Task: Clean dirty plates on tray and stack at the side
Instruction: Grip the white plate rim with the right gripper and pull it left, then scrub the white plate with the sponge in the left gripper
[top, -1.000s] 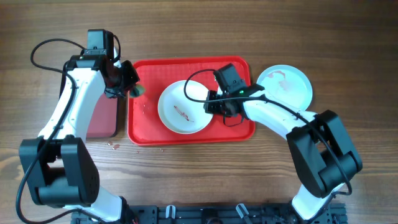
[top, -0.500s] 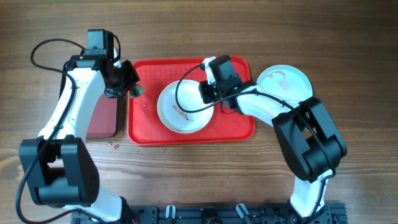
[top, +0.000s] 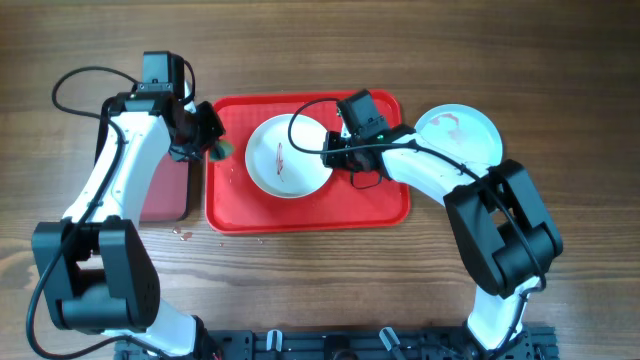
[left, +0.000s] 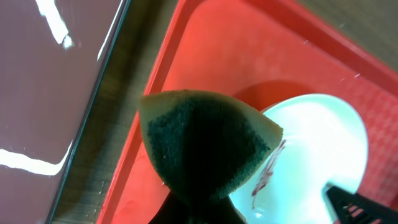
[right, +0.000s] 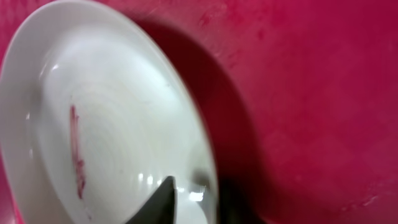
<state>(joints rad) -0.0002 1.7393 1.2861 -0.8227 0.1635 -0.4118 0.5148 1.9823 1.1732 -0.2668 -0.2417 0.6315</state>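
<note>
A white plate (top: 285, 157) with a reddish smear at its centre sits flat on the red tray (top: 375, 205). My right gripper (top: 334, 156) is part open around the plate's right rim; the rim is between the fingers in the right wrist view (right: 186, 198). My left gripper (top: 205, 140) is shut on a green-and-yellow sponge (top: 218, 148) over the tray's left edge, just left of the plate. The left wrist view shows the sponge (left: 205, 143) near the plate (left: 320, 143). A pale mint plate (top: 460, 138) with smears lies on the table right of the tray. A third plate is out of view.
A smaller maroon tray (top: 160, 190) lies left of the red tray, under my left arm. Small reddish spots (top: 182, 235) mark the wooden table near the red tray's front left corner.
My right gripper has shifted the white plate up and left toward the sponge. My left arm has hardly moved.
</note>
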